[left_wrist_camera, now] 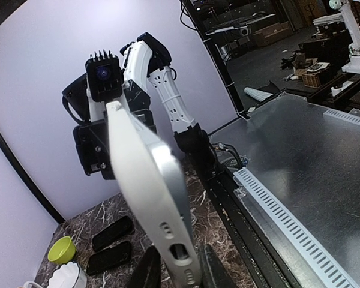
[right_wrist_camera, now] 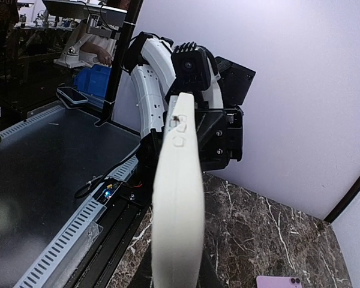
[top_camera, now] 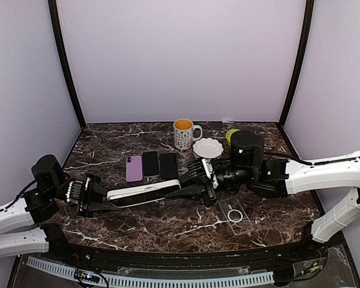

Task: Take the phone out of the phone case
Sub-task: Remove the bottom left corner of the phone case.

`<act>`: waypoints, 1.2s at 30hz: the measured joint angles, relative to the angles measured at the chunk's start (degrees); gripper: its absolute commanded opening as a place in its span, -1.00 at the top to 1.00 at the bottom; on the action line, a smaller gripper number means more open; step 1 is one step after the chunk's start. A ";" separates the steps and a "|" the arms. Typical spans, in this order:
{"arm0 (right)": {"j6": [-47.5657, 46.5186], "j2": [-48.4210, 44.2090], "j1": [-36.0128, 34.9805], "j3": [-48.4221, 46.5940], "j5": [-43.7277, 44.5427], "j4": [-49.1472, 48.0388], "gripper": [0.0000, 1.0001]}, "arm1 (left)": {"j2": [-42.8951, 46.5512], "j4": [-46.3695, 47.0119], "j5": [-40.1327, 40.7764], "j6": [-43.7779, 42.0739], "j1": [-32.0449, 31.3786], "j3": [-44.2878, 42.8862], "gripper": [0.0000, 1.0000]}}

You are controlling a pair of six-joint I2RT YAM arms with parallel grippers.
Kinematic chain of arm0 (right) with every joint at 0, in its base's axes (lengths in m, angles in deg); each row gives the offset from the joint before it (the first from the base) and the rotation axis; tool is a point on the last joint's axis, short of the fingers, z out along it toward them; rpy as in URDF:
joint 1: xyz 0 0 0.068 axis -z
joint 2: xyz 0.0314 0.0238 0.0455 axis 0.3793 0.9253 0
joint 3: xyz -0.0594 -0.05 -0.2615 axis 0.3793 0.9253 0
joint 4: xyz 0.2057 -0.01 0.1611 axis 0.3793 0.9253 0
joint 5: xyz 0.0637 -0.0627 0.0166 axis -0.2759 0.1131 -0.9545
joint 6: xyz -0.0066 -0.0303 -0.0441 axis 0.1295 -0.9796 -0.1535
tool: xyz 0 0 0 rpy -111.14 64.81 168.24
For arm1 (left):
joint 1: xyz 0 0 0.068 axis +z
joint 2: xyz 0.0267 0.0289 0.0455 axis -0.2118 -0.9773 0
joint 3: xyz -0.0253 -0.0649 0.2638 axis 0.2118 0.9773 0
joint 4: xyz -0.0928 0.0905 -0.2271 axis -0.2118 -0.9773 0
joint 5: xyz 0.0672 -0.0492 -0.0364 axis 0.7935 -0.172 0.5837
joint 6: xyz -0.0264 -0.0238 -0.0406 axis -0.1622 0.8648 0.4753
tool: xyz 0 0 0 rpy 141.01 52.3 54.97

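Clear plastic, lower right of centre in the top view: a transparent case (top_camera: 234,214) lies flat on the marble table (top_camera: 168,227). Just beyond it we see the white phone case (top_camera: 144,192) held off the table, with its long axis running left to right across mid-frame. The left gripper (top_camera: 108,196) is part open at its left end and the right gripper (top_camera: 189,187) is clenched on its right end. Each end therefore lies straight ahead of its own gripper, and neither arm is nearer. We see no phone inside. Farther back, three phones (top_camera: 150,163) lie in a row.
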State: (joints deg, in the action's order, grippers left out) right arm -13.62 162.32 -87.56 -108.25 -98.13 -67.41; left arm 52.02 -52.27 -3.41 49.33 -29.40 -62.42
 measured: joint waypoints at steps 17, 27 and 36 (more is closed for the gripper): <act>-8.17 1.64 0.09 -4.35 -6.49 9.97 1.00 | -4.11 -3.21 -8.46 -0.07 -1.42 -0.87 0.52; -16.17 2.14 -0.72 -5.97 -7.56 17.11 1.00 | -5.40 -9.90 -7.82 -6.19 -4.81 -1.84 0.52; -25.33 2.12 -3.41 -6.51 -4.11 23.10 1.00 | -7.08 -19.08 -5.92 -15.10 -8.11 -3.10 0.57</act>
State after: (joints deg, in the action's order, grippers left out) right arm -38.95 164.44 -90.97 -114.76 -102.24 -44.31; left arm 44.94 -71.35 -9.33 34.23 -37.51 -65.52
